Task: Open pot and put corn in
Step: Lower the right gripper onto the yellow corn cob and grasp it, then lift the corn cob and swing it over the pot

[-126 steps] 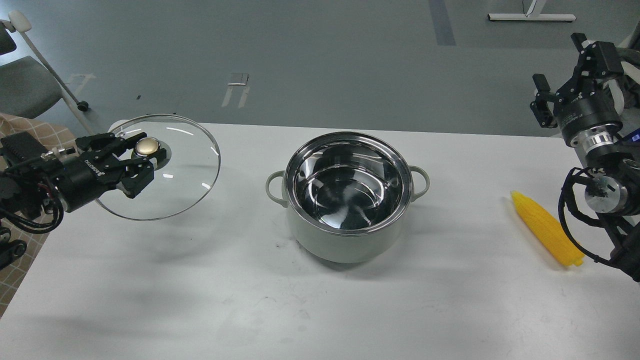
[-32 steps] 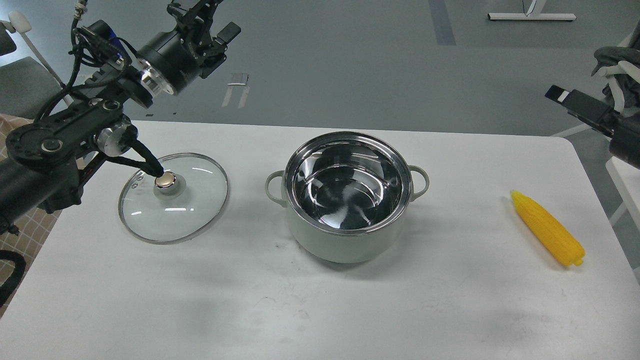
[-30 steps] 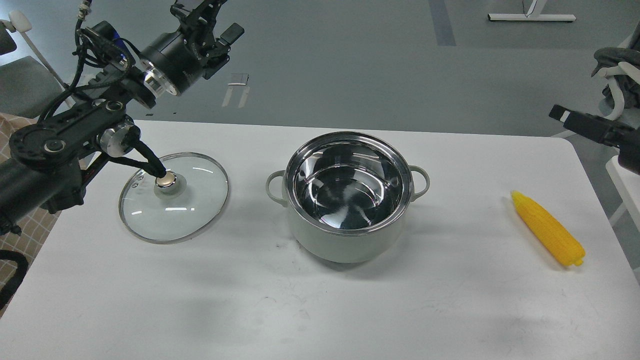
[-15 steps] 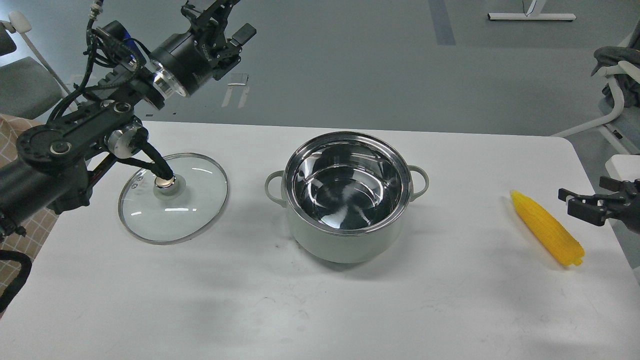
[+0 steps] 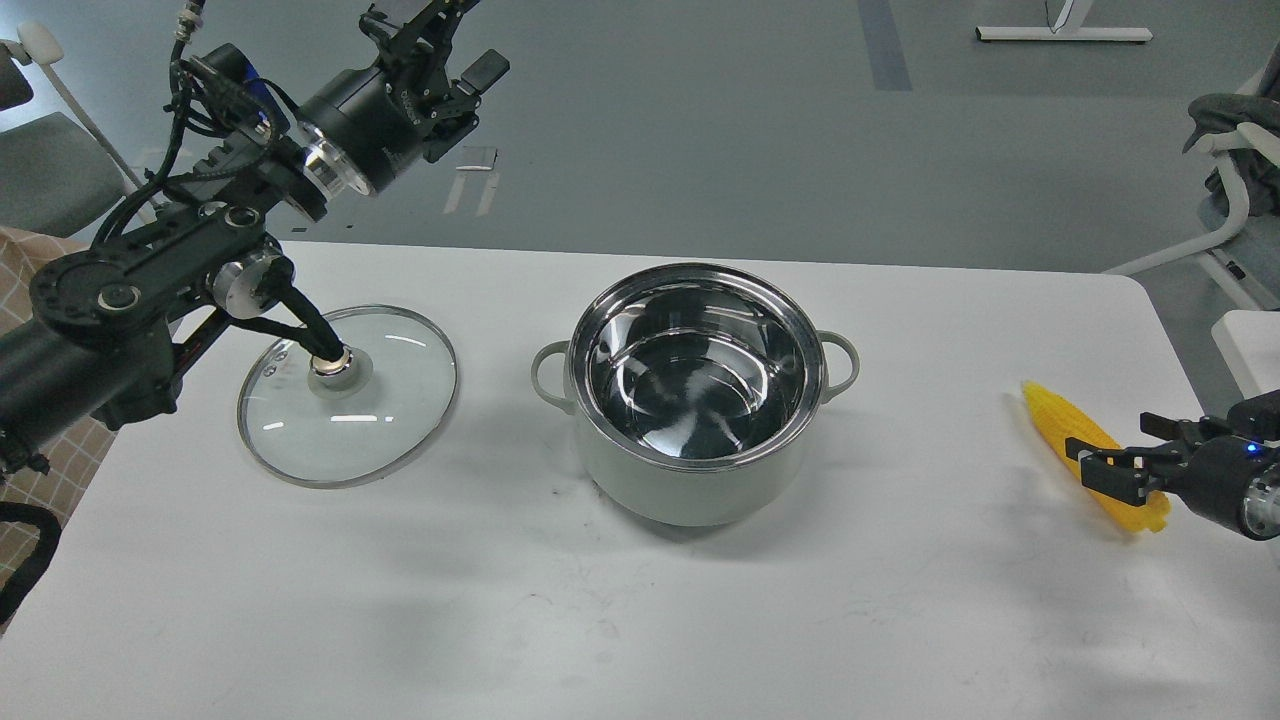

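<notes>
The pale grey-green pot stands open in the middle of the white table, its steel inside empty. The yellow corn lies at the table's right edge, pointed end towards the back. My right gripper comes in low from the right, open, with its fingers on either side of the cob's thick end. My left gripper is open and empty, raised high above the table's back left. The glass lid lies flat on the table left of the pot, under my left arm.
A cable of my left arm hangs over the lid's gold knob. A grey chair stands off the table's left and a white-framed chair off its right. The table's right edge runs close behind the corn.
My right gripper has dropped from high at the right down to the corn and now straddles it. The lid, held by the left gripper 4 s ago, lies on the table; the left arm has risen.
</notes>
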Controlling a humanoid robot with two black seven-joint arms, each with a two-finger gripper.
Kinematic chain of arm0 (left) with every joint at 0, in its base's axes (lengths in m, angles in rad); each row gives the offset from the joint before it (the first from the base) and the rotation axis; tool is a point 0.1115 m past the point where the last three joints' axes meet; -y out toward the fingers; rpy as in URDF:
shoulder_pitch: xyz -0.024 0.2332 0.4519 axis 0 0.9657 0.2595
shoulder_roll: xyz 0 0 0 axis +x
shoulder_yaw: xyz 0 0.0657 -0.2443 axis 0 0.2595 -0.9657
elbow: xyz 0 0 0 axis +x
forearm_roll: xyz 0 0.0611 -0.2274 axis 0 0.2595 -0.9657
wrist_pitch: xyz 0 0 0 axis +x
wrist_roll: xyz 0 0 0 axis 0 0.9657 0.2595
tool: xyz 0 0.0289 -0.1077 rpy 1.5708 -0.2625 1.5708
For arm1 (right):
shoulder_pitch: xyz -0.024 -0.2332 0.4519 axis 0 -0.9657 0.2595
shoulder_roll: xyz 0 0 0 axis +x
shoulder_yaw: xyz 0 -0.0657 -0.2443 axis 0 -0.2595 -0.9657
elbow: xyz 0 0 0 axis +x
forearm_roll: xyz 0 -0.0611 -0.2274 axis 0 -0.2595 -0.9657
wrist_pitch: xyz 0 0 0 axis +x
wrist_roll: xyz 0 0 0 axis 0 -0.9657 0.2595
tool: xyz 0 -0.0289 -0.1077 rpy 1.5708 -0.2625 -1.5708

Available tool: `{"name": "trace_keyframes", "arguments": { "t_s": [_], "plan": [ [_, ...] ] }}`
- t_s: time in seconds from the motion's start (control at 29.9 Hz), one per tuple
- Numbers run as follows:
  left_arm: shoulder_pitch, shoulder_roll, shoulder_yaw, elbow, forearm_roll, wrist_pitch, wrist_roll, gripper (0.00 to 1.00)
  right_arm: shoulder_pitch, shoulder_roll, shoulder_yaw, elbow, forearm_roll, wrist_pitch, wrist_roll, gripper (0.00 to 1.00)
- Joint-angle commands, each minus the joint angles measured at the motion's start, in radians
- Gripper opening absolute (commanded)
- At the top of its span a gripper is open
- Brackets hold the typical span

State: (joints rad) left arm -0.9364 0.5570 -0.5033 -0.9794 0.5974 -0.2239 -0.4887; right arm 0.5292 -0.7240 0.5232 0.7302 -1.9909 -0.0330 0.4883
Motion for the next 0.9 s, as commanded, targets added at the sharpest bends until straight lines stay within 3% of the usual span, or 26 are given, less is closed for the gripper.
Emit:
{"name": "trace_keyframes", "arguments": {
  "t_s": [0.0, 0.07, 0.23, 0.4, 0.67, 0.87],
  "plan": [
    [0.001, 0.000, 0.000, 0.001, 0.001, 0.000, 0.000, 0.95, 0.000, 0.011, -0.011, -0.005, -0.003, -0.002, 0.000, 0.51],
    [0.001, 0.000, 0.000, 0.001, 0.001, 0.000, 0.000, 0.95, 0.000, 0.024, -0.011, -0.005, -0.005, -0.004, 0.000, 0.31],
    [0.001, 0.000, 0.000, 0.001, 0.001, 0.000, 0.000, 0.95, 0.005, 0.041, -0.011, -0.003, -0.003, -0.022, 0.000, 0.15],
    [0.001, 0.001, 0.000, 0.001, 0.001, 0.000, 0.000, 0.95, 0.031, 0.040, -0.002, 0.024, 0.012, -0.034, 0.000, 0.12],
    [0.001, 0.001, 0.002, -0.001, 0.001, 0.000, 0.000, 0.95, 0.265, 0.005, -0.011, 0.140, 0.055, -0.016, 0.000, 0.12],
    [-0.001, 0.000, 0.005, 0.001, 0.001, 0.000, 0.000, 0.95, 0.451, 0.027, -0.071, 0.224, 0.073, 0.064, 0.000, 0.12]
  ]
}}
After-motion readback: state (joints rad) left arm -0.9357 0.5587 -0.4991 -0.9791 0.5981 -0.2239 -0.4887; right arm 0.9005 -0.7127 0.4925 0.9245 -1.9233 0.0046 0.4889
